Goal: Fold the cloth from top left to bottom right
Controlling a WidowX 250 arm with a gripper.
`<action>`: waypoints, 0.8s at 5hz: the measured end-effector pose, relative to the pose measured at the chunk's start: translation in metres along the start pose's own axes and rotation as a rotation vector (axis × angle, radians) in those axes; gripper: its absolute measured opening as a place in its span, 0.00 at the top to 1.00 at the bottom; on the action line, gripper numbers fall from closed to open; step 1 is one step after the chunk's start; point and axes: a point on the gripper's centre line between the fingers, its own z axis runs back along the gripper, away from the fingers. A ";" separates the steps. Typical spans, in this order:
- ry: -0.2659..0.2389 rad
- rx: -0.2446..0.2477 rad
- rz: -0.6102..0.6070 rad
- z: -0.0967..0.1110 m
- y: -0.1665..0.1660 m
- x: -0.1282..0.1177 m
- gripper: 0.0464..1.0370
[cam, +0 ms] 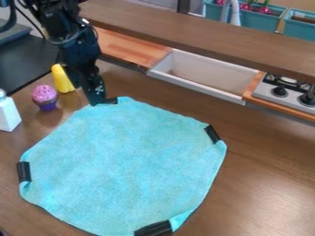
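Cloth point(129, 161): light blue, spread open and nearly flat on the table point(258, 184), outline roughly rounded, no clear long axis. Edge carries black patches: one by the pincer, one at the right point(212, 133), one at the left point(23, 171), one at the bottom point(154, 228). Edge curls a little beside the right and bottom ones.

Pincer point(103, 102): near the cloth's upper-left edge, pointing down, by the patch there. Cannot tell whether it is released, clenched or gripping cloth.

Key relation: nearly the whole cloth lies below and to the right of the pincer; the bottom patch is roughly across from it. Judged: fold not yet made; next step is to secure this edge, lift, and carry it over the cloth toward the lower right. Risk: a shallow grip slips, or the whole cloth drags.

Surroundings: purple-and-pink toy cupcake point(45, 97) and yellow object point(62, 79) off the cloth's upper left; white bottle point(8, 113) left of it; pale basin point(203, 76) beyond its upper edge; stove point(286, 92) beyond its upper right
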 end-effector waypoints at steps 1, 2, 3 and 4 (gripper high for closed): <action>0.015 0.021 -0.007 -0.019 0.017 0.017 0.04; 0.042 0.027 0.021 -0.037 0.036 0.031 0.04; 0.051 0.030 0.025 -0.057 0.042 0.044 0.04; 0.066 0.048 0.018 -0.069 0.048 0.046 0.04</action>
